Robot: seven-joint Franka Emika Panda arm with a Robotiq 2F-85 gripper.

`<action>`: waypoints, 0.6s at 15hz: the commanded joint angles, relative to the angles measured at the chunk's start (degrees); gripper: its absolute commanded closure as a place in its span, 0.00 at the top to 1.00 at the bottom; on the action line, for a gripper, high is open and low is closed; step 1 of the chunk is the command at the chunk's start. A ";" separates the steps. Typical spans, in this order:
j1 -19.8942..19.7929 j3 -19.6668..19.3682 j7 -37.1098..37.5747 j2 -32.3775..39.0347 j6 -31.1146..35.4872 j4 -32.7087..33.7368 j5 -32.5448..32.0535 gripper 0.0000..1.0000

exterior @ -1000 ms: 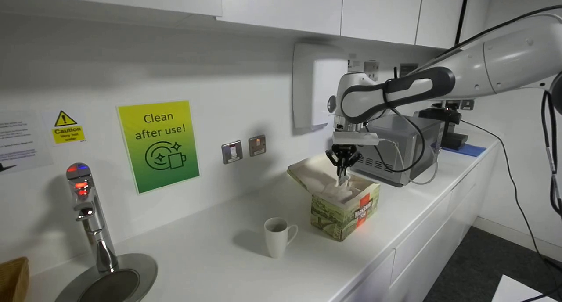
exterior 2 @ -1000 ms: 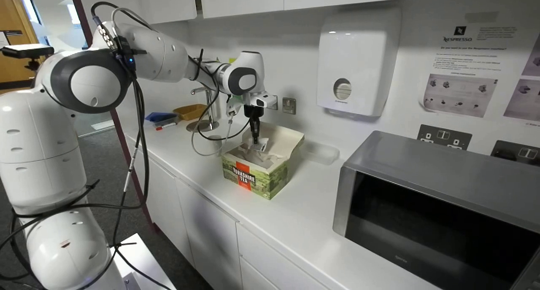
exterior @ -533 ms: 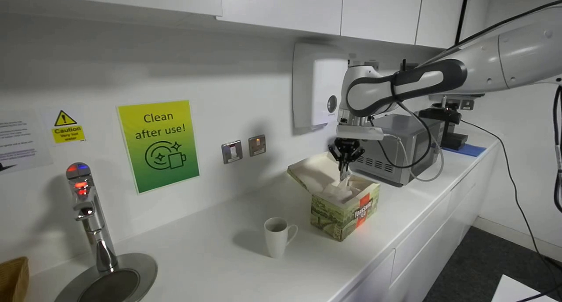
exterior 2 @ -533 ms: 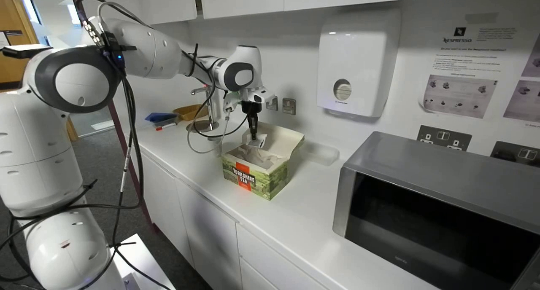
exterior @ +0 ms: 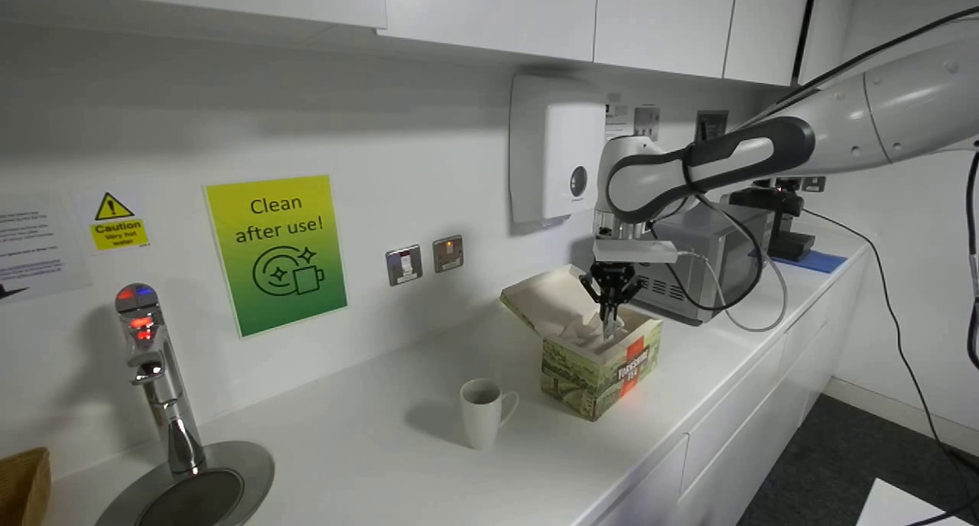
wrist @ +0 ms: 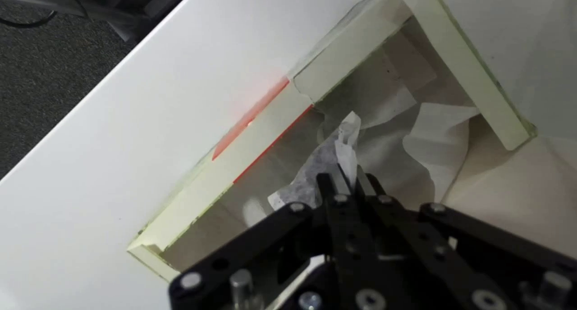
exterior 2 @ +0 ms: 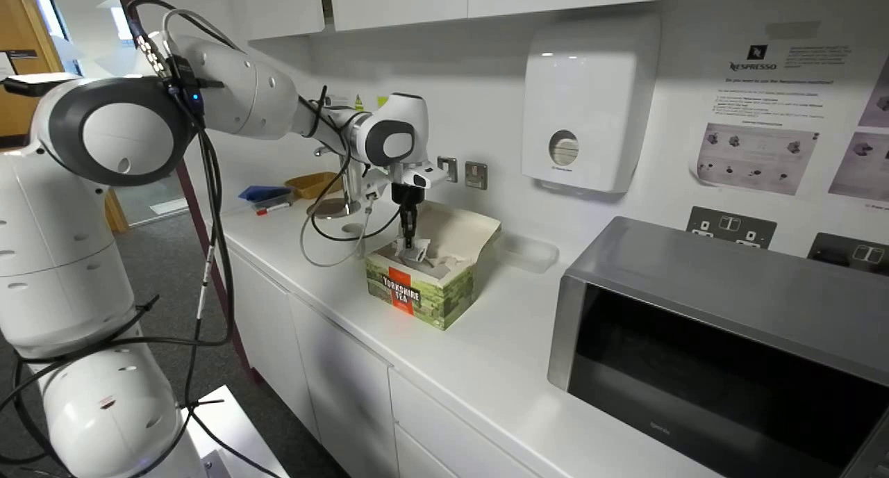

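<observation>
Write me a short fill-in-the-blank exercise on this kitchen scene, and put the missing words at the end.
1. The claw is shut on a tea bag at the opening of a box labelled "Yorkshire ____".
2. That box's lid stands ____, not closed.
3. Of the mug and the microwave, the ____ stands nearer the tap.
4. The green-and-yellow poster reads "Clean after ____!"

Missing words: Tea; open; mug; use.

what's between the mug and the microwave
The open tea box stands between mug and microwave in an exterior view; the wrist view shows the gripper at its opening, pinching a tea bag.
</observation>
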 commanded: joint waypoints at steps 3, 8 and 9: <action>-0.04 0.36 -2.46 -2.38 -0.05 -3.40 1.98 0.46; 0.10 0.77 -2.63 -2.41 -0.31 -3.77 2.29 0.83; 0.18 0.87 -2.58 -2.55 -0.51 -3.77 2.01 0.91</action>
